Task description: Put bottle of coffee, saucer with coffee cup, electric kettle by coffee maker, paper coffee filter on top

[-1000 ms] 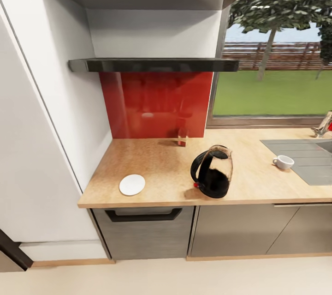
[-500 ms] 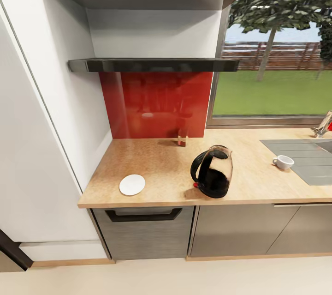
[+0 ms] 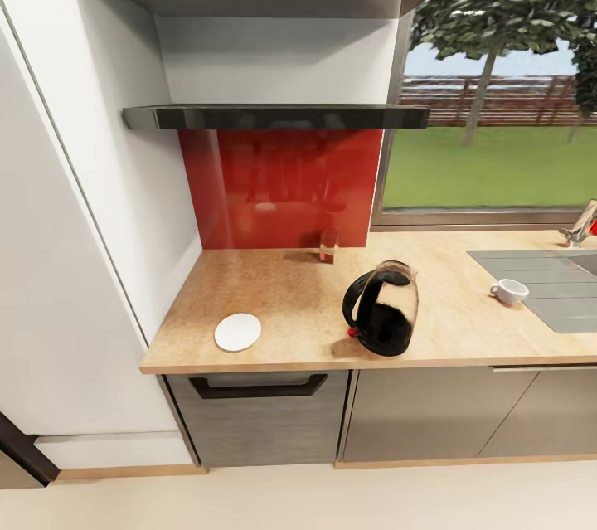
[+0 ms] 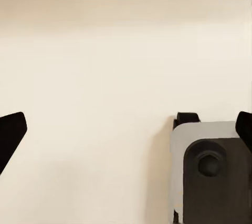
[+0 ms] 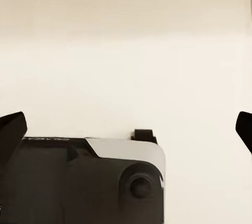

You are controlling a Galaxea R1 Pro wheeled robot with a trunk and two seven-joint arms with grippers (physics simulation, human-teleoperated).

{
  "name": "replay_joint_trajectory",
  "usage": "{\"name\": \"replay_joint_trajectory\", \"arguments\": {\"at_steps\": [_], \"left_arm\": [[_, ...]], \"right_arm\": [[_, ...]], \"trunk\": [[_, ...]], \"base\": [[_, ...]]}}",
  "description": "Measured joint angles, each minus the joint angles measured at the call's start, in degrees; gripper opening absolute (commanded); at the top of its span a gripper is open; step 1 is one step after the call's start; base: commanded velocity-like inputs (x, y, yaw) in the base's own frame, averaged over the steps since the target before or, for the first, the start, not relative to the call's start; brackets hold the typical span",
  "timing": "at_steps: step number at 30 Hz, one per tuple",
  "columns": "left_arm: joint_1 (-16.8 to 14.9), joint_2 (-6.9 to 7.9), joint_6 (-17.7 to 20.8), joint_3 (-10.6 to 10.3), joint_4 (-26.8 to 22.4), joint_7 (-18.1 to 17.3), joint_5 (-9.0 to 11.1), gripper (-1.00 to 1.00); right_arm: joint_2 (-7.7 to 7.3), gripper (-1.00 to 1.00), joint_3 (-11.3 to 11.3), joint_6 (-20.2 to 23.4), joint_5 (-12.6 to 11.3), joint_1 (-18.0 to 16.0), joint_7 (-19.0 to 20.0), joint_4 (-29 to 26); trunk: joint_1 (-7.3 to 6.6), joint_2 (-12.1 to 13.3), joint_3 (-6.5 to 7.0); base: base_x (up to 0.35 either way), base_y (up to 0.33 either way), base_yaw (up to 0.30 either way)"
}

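- Where the left wrist camera looks down, the left gripper (image 4: pixel 126 129) hangs over the pale floor (image 4: pixel 105 50). Its two dark fingertips (image 4: pixel 10 132) sit far apart at the picture's edges, so it is wide open and holds nothing.
- A grey and black part of the robot (image 4: pixel 210 171) shows below it.
- The right gripper (image 5: pixel 126 132) is just the same: dark fingertips (image 5: pixel 10 129) far apart, wide open, nothing between them, pale floor (image 5: pixel 131 34) under it. A black and grey robot part (image 5: pixel 79 182) sits below.
- From the head camera, a wooden counter (image 3: pixel 290 298) runs across the kitchen.
- The kettle (image 3: pixel 383 308), black with a see-through body, stands near the middle of the counter, close to the front edge.
- The white saucer (image 3: pixel 238 332) lies at 9 o'clock from the kettle, well apart from it, near the front edge.
- The white cup (image 3: pixel 509 291) stands at 3 o'clock from the kettle, on the grey draining board (image 3: pixel 547 281). It is far from the saucer.
- A small jar (image 3: pixel 329 246) stands at 11 o'clock from the kettle, against the red wall panel (image 3: pixel 282 190). What is in it is too small to tell.
- A dark shelf (image 3: pixel 274 116) hangs above the red panel.
- A window (image 3: pixel 497 99) with grass and a tree is at 1 o'clock.
- Grey cupboards (image 3: pixel 257 418) sit under the counter.
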Motion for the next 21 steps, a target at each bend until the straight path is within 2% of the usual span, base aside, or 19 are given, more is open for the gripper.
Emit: {"name": "replay_joint_trajectory", "arguments": {"at_steps": [2,3,4,6,8,9,12,13,15,17,18,20,21], "left_arm": [[0.0,0.00,-0.1,0.1,-4.8,-5.5,1.6,1.00],[0.0,0.02,-0.1,0.1,-6.1,-7.1,2.1,1.00],[0.0,0.05,-0.1,0.2,-8.4,-10.5,3.4,1.00],[0.0,0.19,-0.1,0.3,-12.8,-17.5,6.4,1.00],[0.0,0.34,0.0,0.3,-17.1,-23.9,9.6,1.00],[0.0,0.36,0.0,0.4,-18.3,-25.3,10.4,1.00],[-0.2,0.52,0.7,0.5,-24.8,-31.8,14.4,1.00],[-0.5,0.60,1.1,0.6,-26.8,-32.9,15.5,1.00],[-1.5,0.84,3.7,0.7,-30.7,-34.1,17.6,1.00],[-3.1,1.13,9.2,0.7,-34.7,-34.7,19.4,1.00],[-3.5,1.23,11.1,0.7,-35.8,-34.8,19.7,1.00],[-5.1,1.85,17.2,0.7,-39.7,-35.1,20.6,1.00],[-5.5,2.02,18.5,0.7,-40.6,-35.1,20.8,1.00]], "right_arm": [[0.09,1.00,0.2,0.0,0.1,0.0,0.2,-4.6],[0.10,1.00,0.2,0.0,0.1,0.0,0.6,-5.8],[0.12,1.00,0.3,0.0,0.1,0.0,1.8,-8.0],[0.19,1.00,0.8,0.0,0.1,0.0,6.7,-12.5],[0.22,1.00,1.3,-0.1,0.1,0.0,13.4,-17.3],[0.22,1.00,1.3,-0.1,0.1,0.0,15.0,-18.7],[0.35,1.00,1.7,0.1,0.1,0.0,21.1,-27.1],[0.73,1.00,1.7,0.4,0.0,0.0,22.0,-30.0],[2.54,1.00,1.8,2.1,0.0,0.0,22.9,-35.9],[4.95,1.00,1.9,6.2,0.0,0.0,23.3,-41.8],[5.57,1.00,1.9,7.6,0.1,0.0,23.3,-43.2],[7.46,1.00,2.0,13.5,0.1,-0.1,23.6,-48.3],[7.86,1.00,2.0,14.9,0.1,-0.1,23.6,-49.5]], "trunk": [[0.00,0.0,0.01],[0.00,0.0,0.00],[0.00,0.0,0.01],[0.00,0.0,0.01],[0.00,0.0,0.01],[0.00,0.0,0.00],[0.00,0.0,0.01],[0.00,0.0,0.01],[0.00,0.0,0.01],[0.00,0.0,0.02],[-0.01,0.0,0.01],[-0.01,0.0,0.02],[-0.01,0.0,0.01]], "base": [[0.000,0.000,0.000],[0.000,0.000,0.000],[0.000,0.000,0.000],[0.000,0.000,0.000],[0.000,0.000,0.000],[0.000,0.000,0.000],[0.000,0.000,0.000],[0.000,0.000,0.000],[0.000,0.000,0.000],[0.000,0.000,0.000],[0.000,0.000,0.000],[0.000,0.000,0.000],[0.000,0.000,0.000]]}}
